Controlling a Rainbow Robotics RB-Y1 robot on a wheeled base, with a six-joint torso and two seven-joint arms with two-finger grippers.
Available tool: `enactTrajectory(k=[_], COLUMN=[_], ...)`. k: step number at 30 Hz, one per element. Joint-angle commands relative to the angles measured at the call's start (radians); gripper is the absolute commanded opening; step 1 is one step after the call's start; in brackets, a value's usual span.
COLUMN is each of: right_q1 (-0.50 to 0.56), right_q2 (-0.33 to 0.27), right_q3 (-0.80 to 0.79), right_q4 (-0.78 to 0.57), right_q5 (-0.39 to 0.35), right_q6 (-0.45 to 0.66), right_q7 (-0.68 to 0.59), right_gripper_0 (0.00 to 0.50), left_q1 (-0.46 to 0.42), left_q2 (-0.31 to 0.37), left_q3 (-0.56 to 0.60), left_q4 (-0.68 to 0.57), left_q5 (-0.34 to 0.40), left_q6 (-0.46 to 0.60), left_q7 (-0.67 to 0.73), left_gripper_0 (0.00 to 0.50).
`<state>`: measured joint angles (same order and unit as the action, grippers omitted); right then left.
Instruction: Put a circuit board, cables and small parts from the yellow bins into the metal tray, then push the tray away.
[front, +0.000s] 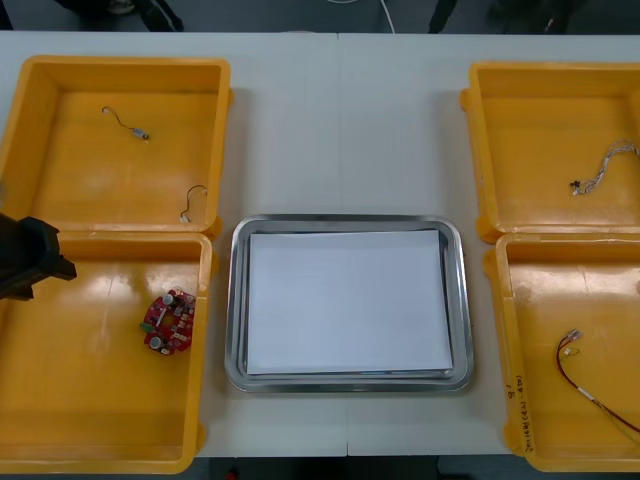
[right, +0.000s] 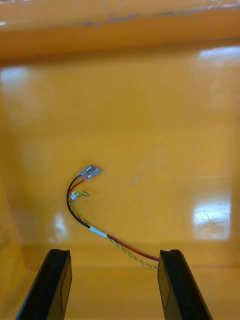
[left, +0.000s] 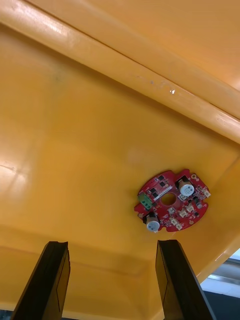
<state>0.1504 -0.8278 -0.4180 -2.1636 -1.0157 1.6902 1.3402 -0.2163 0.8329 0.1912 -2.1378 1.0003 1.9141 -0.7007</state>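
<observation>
We look down on a pale grey table (front: 340, 130), a thin seam (front: 339, 100) crossing it from twelve to six o'clock. Dark floor (front: 300, 12) shows beyond its far edge at twelve o'clock.

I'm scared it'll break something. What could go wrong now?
The circuit board sits close to the bin wall, off to one side of the open left end effector; a finger could bump the wall. The thin red and yellow cable lies flat by the open right end effector, so it might slip out.
</observation>
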Motion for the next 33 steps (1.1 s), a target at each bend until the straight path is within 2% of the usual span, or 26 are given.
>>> enactTrajectory(k=[1,12,20,27,33], right_q1=[0.024,0.118,0.158,0.161,0.172], right_q2=[-0.004,0.003,0.004,0.038,0.044], right_q3=[0.021,0.041,0.1,0.139,0.15], right_q4=[-0.027,-0.028,-0.027,-0.025,-0.025], right_q5=[0.009,0.019,0.037,0.057,0.075], right_q6=[-0.007,-0.13,-0.191,-0.211,-0.236], right_q7=[0.03,0.206,0.278,0.304,0.416], right_gripper_0=[0.5,0.5,0.5,0.5,0.5], left_q1=[-0.049,-0.057,-0.055,-0.055,-0.051], left_q2=[0.015,0.005,-0.035,-0.077,-0.103], left_q3=[-0.049,-0.141,-0.141,-0.141,-0.141], left_q4=[-0.033,-0.03,0.015,0.067,0.075], left_q5=[-0.031,-0.065,-0.063,-0.077,-0.081], left_q6=[0.006,-0.061,-0.076,-0.115,-0.115], left_q7=[0.181,0.371,0.394,0.402,0.414], left_gripper_0=[0.5,0.5,0.5,0.5,0.5])
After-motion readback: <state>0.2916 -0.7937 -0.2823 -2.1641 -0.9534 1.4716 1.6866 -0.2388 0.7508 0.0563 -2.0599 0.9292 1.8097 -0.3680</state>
